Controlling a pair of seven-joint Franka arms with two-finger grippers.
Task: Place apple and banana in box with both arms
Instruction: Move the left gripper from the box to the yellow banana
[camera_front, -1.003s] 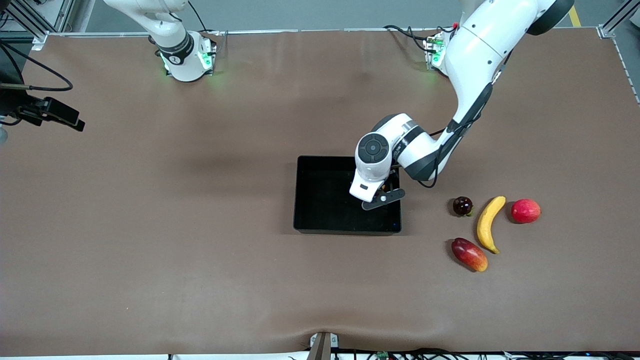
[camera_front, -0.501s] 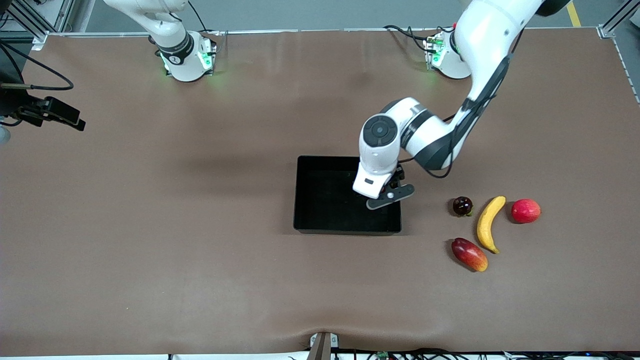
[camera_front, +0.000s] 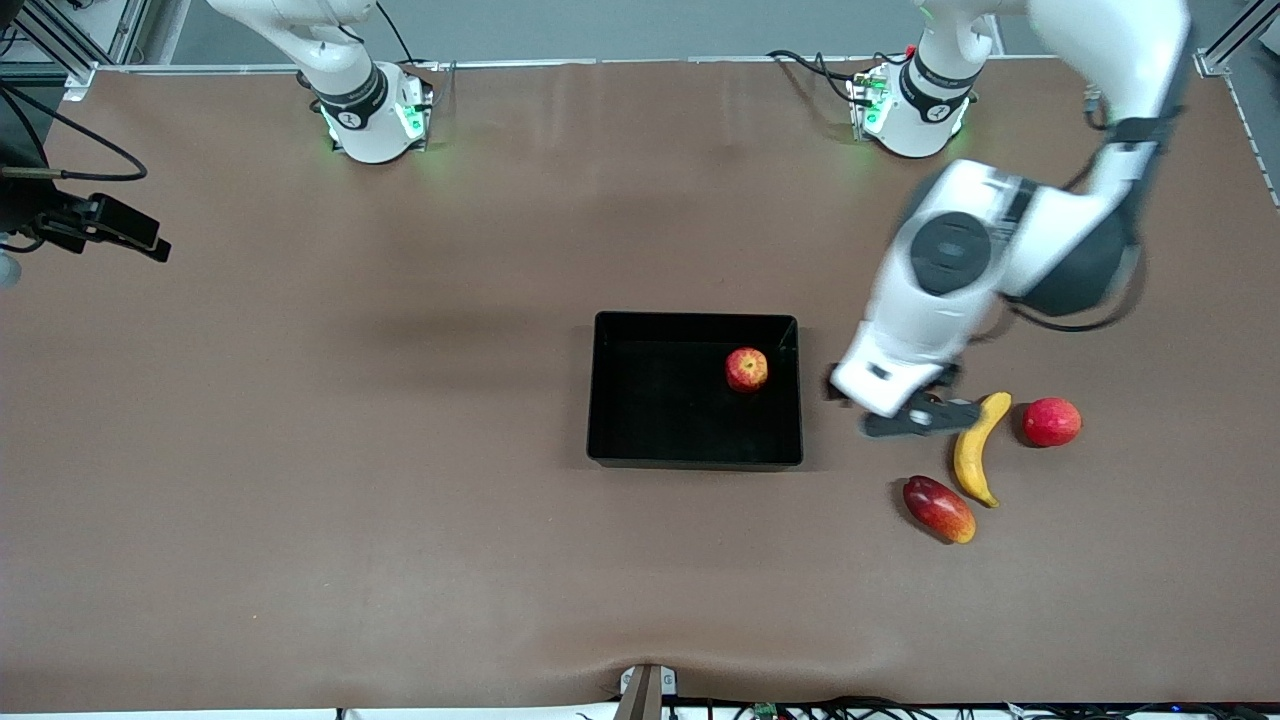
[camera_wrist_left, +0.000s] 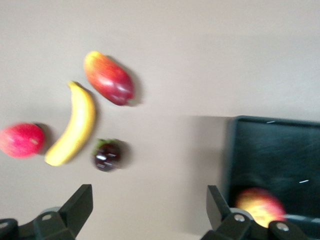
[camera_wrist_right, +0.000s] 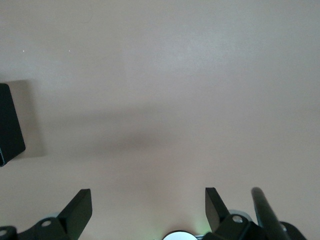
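A brown mat is covering the table (camera_front: 400, 520), with grey floor and metal framing showing along the edge where the arm bases are standing. One black box (camera_front: 690, 452) is sitting mid-table, and one apple (camera_front: 746, 368) is lying inside it, in the corner toward the left arm's base. Toward the left arm's end, one banana (camera_front: 976, 448), one mango (camera_front: 938, 508), one plain red fruit (camera_front: 1051, 421) and one dark round fruit (camera_wrist_left: 106, 155) are resting close together. The left gripper (camera_wrist_left: 147, 207) is hanging spread and empty over the dark fruit, beside the banana. The right gripper (camera_wrist_right: 147, 207) is waiting released over bare mat.
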